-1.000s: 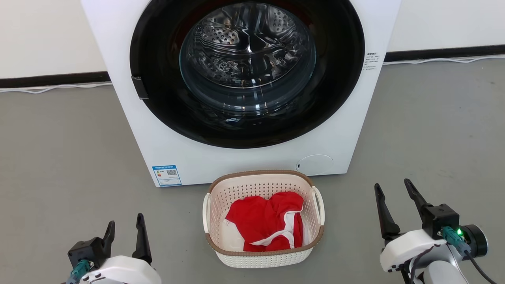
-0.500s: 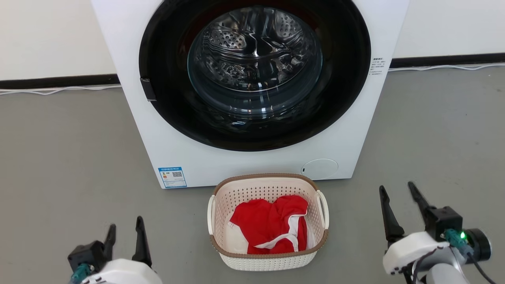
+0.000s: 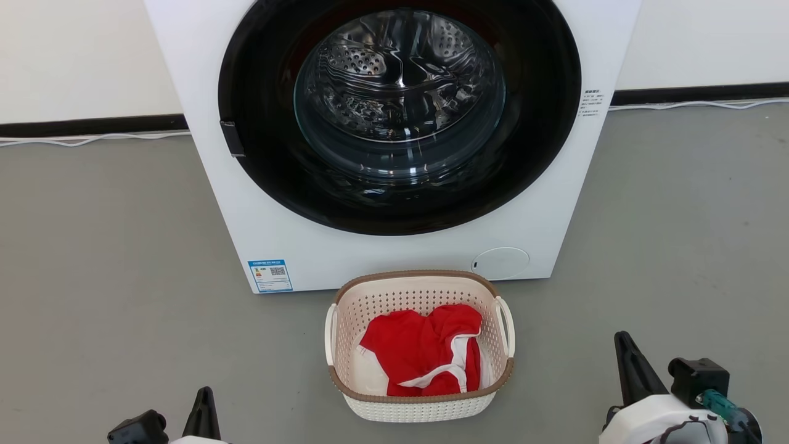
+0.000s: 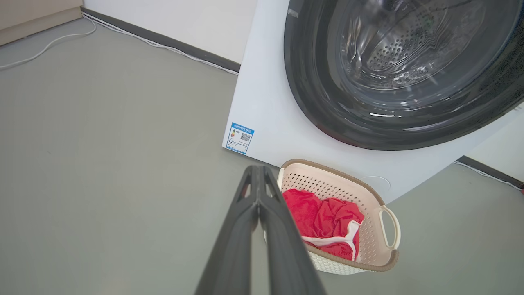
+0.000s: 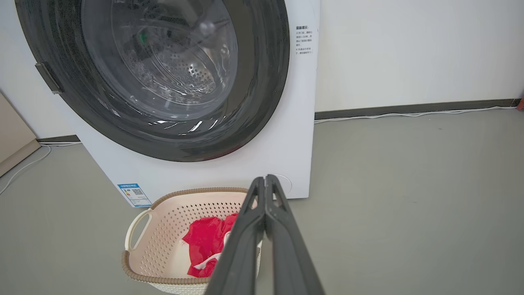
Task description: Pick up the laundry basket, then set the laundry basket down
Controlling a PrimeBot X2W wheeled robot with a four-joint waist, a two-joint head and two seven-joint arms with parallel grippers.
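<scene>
From my end, the floor [image 3: 111, 246] is a smooth, matte grey surface that runs flat to a white wall [image 3: 74, 55]. A black baseboard [image 3: 92, 125] lines the foot of that wall, and a thin white cable [image 3: 80, 140] lies loose along it. On the left wrist view I see a beige panel [image 4: 37, 16] low against the wall in the far corner; I cannot tell whether it is furniture or a board.

A white washing machine [image 3: 382, 253] stands on the floor with its back towards the wall. Its round dark door [image 3: 400, 209] is closed and the steel drum [image 3: 400, 74] shows through the glass. A blue label [image 3: 270, 275] sits at its lower left corner and a round cover [image 3: 500, 263] at its lower right.

The laundry basket [image 3: 419, 295] sits upright on the floor just in front of the machine, centred between my arms. A crumpled red garment [image 3: 425, 351] with white trim lies inside it.

My left gripper [image 4: 258, 176] hangs above the floor, near the basket's left side and not touching it. Its fingers are pressed flat together with nothing between them. My right gripper [image 5: 265, 182] is the same on the other side: fingers closed tip to tip, empty, clear of the basket.
</scene>
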